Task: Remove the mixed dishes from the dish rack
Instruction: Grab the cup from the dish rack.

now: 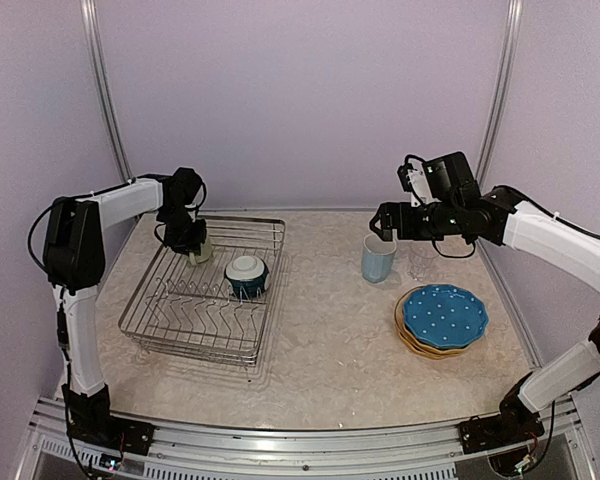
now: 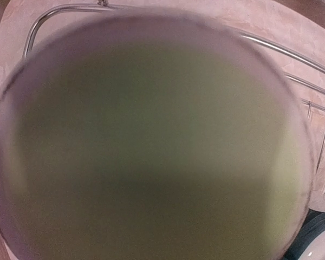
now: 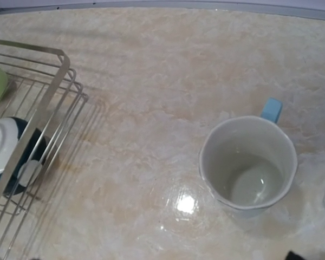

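Note:
The dish rack (image 1: 192,346) stands on the left of the table. My left gripper (image 1: 192,244) is down in its far left corner at the light green mug (image 1: 203,253). That mug (image 2: 151,151) fills the left wrist view as a blur and hides the fingers. The dark-teal bowl (image 1: 247,275) lies upside down at the right side of the rack. On the table to the right stand the light blue mug (image 1: 378,260) and the small clear glass (image 1: 421,262). My right gripper (image 1: 384,228) hovers open just above the blue mug (image 3: 249,168), holding nothing.
A stack of plates, the blue white-dotted one (image 1: 443,314) on top, lies at the right near the glass. The rack's corner rail (image 3: 59,54) shows at the left of the right wrist view, with the bowl (image 3: 2,146) behind its wires.

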